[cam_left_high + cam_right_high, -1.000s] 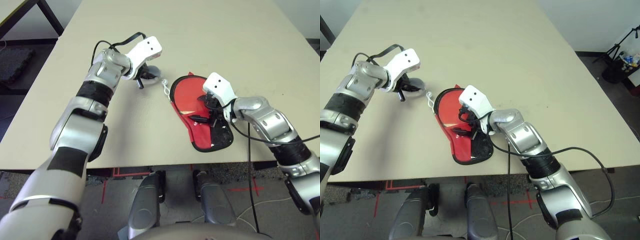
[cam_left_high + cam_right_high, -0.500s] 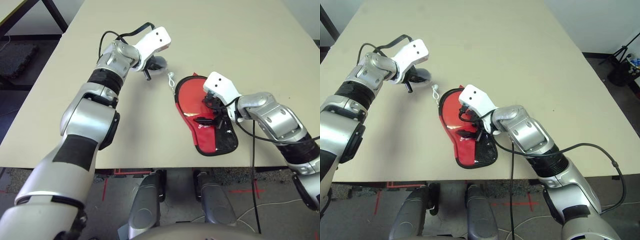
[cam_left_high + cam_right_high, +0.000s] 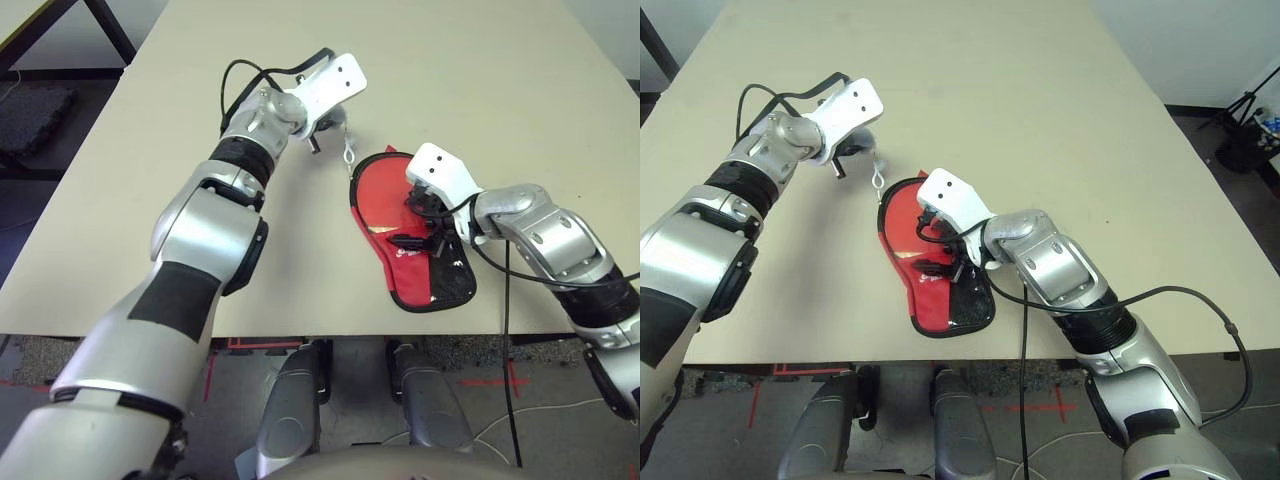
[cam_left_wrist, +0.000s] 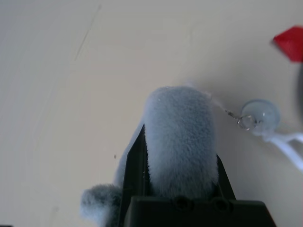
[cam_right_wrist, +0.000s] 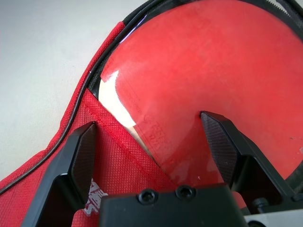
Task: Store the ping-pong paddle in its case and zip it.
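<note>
My left hand (image 4: 177, 156) is clamped on the pom-pom (image 4: 180, 137) (zip unclosed). My right hand (image 5: 151, 146) hovers open over the paddle (image 5: 208, 71) in the case (image 3: 415, 285), near the table's (image 3: 450, 60) front edge.

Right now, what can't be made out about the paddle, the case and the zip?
- Paddle handle: inside the case, which hides it in the eye views.
- Zip slider: too small in the eye views.
- White logo: cut off behind a finger in the right wrist view.
- Left gripper fingertips: buried in the pom-pom.
</note>
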Controlling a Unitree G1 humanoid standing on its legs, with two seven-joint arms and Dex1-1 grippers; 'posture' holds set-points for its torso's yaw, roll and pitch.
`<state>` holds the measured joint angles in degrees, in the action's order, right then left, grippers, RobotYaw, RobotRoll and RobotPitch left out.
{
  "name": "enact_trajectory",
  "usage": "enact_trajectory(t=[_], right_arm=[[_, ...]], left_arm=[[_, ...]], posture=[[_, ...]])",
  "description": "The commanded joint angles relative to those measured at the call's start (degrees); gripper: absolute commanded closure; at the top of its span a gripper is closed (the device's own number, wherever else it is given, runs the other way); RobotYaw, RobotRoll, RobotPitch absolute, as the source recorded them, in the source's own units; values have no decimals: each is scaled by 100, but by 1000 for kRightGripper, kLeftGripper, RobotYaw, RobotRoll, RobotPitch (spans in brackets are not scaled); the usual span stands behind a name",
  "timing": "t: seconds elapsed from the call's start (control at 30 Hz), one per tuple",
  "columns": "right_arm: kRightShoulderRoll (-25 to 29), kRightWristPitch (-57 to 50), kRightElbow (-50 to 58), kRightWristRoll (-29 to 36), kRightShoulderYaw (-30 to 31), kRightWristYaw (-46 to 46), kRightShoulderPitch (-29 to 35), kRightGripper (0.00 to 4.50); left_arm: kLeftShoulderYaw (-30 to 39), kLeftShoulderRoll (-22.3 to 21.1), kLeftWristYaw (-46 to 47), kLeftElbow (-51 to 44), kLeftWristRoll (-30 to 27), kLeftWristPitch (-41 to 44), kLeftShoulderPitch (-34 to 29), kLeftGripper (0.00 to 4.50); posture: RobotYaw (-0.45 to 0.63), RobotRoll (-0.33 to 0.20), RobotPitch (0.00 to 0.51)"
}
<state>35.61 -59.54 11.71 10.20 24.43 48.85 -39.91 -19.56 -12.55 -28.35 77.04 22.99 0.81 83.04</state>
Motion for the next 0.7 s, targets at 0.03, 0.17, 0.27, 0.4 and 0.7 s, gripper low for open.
enact_trajectory(t=[0.03, 0.17, 0.27, 0.4, 0.7], right_arm=[[-96, -555, -326, 52, 545, 7, 403, 0], [-163, -597, -283, 70, 576, -29, 412, 0], [-198, -587, -280, 70, 615, -24, 426, 0], [-226, -594, -261, 70, 637, -25, 438, 0], [-437, -715, -180, 73, 673, -163, 427, 0]], left_arm=[[61, 176, 320, 112, 102, -61, 156, 3981], [100, 361, 568, 161, 151, -23, 187, 3981], [101, 431, 733, 181, 236, -1, 180, 3981], [37, 462, 936, 189, 375, -32, 197, 3981], [-9, 614, 1176, 197, 627, -93, 198, 3981]], posture=[[-136, 0, 285], [-155, 0, 303], [-170, 0, 307], [-186, 0, 311], [-275, 0, 287]])
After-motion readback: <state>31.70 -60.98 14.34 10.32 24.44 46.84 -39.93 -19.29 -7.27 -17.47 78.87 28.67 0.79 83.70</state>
